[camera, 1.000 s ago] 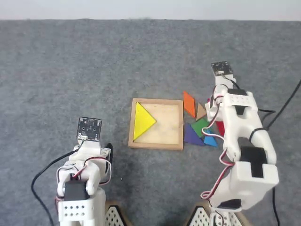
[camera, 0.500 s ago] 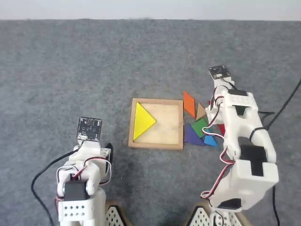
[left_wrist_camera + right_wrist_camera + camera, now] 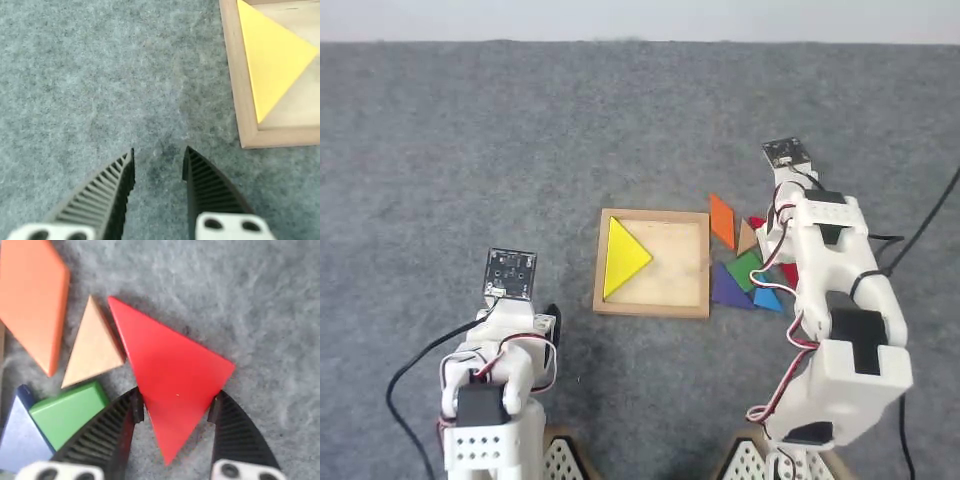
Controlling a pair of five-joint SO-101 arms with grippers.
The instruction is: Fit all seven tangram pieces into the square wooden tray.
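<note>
R gripper part open, pinching red triangle by two edges, flat on surface. Green piece just beside it, on its left. L gripper open, empty; tray w/ yellow triangle ahead-right of it.

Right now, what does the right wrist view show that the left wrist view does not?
Right wrist view: the right gripper, fingers against both edges of the red triangle, plus the orange parallelogram, tan triangle, green square and a blue piece. Left wrist view: the left gripper, open, near the wooden tray, which holds the yellow triangle. Shared: the grey carpet.
</note>
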